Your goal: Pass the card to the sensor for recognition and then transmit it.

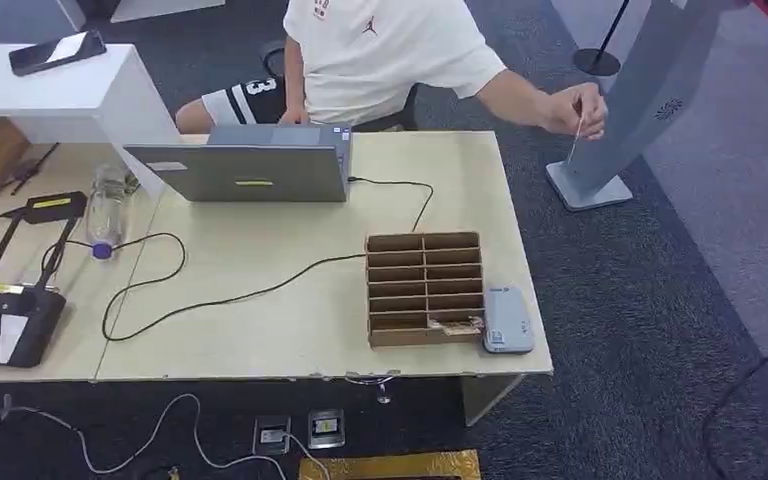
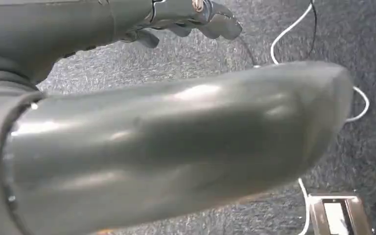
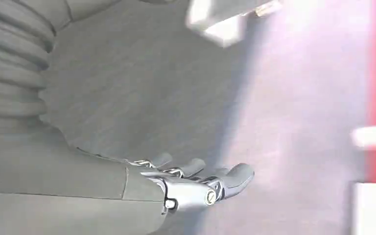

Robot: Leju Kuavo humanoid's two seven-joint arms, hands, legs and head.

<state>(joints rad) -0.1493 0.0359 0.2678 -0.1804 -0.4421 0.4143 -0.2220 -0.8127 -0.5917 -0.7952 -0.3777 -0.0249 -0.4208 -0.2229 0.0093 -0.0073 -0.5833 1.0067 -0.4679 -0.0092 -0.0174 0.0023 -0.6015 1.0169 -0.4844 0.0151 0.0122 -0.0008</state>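
A person's hand (image 1: 572, 108) holds the card (image 1: 576, 137) at the far right of the scene, beyond the right end of the table (image 1: 260, 330) and just beside the grey slanted stand (image 1: 650, 90) that rises from a flat base on the carpet. The card shows edge-on as a thin pale sliver, its long axis close to upright, the top pinched in the fingers and the lower end pointing down toward the stand's base; its face cannot be read.

On the near right part of the table sits a brown cardboard rack (image 1: 425, 288) of slots, with a small grey-white card reader (image 1: 507, 320) touching its right side. A grey laptop (image 1: 245, 165) stands farther back.

The left hand (image 2: 196, 17) hangs over grey carpet, fingers loosely curled and holding nothing. The right hand (image 3: 196, 183) also hangs over carpet, fingers slightly apart and bent, empty.
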